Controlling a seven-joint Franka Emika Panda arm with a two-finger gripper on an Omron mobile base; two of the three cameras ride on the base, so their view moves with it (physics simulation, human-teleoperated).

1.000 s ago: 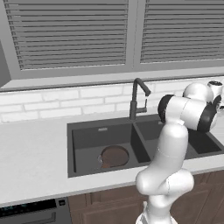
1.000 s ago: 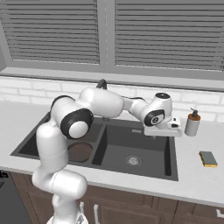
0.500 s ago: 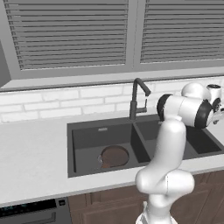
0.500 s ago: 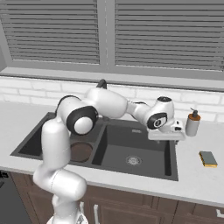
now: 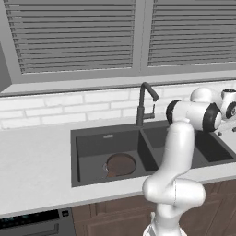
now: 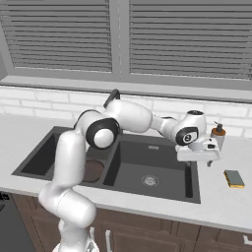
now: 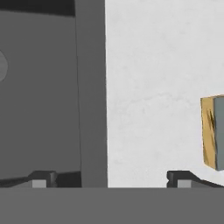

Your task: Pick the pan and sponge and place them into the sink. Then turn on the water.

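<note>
1. While the small round dark-brown frying pan (image 5: 120, 164) already lies in the left basin of the large dark-grey double-basin sink (image 6: 147, 194), the white arm has swung further to the right over the last second, carrying its two-finger gripper (image 6: 198, 156) from above the right basin to the sink's right rim.
2. That shift suggests the pan step is done and the reach for the second item is under way.
3. The small yellow rectangular sponge with a greenish-grey top (image 6: 234, 178) rests flat on the pale speckled bench (image 6: 226, 206), to the right of the sink and about midway between the bench's front edge and the wall.
4. In the hand view the dark fingers (image 7: 183, 178) stand spread wide with nothing between them, straddling the sink rim and bare bench.
5. The sponge sits at the right edge of that view, beyond the right-hand fingertip and apart from it, so the hand probably needs to travel further sideways before descending.
6. The tall thin black faucet (image 5: 145, 102) stands behind the divider, untouched, with no water running.
</note>
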